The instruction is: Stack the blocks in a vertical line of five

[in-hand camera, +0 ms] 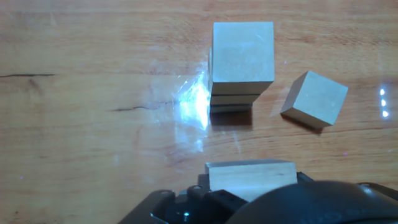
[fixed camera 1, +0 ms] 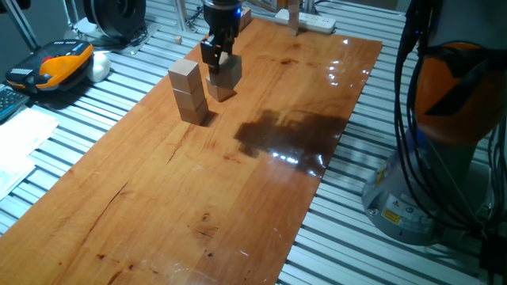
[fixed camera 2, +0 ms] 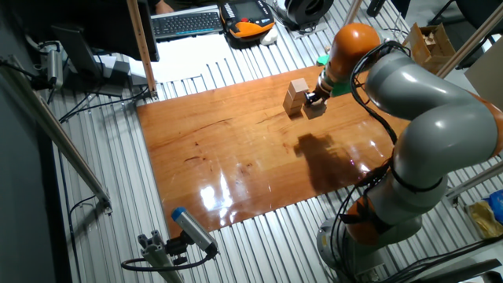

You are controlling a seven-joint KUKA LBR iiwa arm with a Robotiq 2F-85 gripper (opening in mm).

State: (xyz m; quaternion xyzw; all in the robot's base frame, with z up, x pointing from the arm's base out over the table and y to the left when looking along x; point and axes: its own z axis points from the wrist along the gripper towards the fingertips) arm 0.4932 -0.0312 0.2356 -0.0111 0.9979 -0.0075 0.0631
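A stack of three tan blocks [fixed camera 1: 188, 93] stands on the wooden board, in the far left part. It also shows in the hand view [in-hand camera: 242, 59] and in the other fixed view [fixed camera 2: 295, 94]. My gripper [fixed camera 1: 217, 58] is just right of the stack. It is shut on a fourth block [fixed camera 1: 228, 68], which shows at the bottom of the hand view [in-hand camera: 250, 177]. A fifth block [fixed camera 1: 221, 89] lies loose on the board below the held one, turned at an angle [in-hand camera: 314, 98]. The held block is higher than the stack's top.
A white power strip [fixed camera 1: 306, 20] lies at the board's far end. An orange and black device [fixed camera 1: 57, 65] and papers [fixed camera 1: 20, 150] are off the board to the left. The robot's base [fixed camera 1: 444, 134] stands to the right. A keyboard [fixed camera 2: 187, 22] sits to the left of the board.
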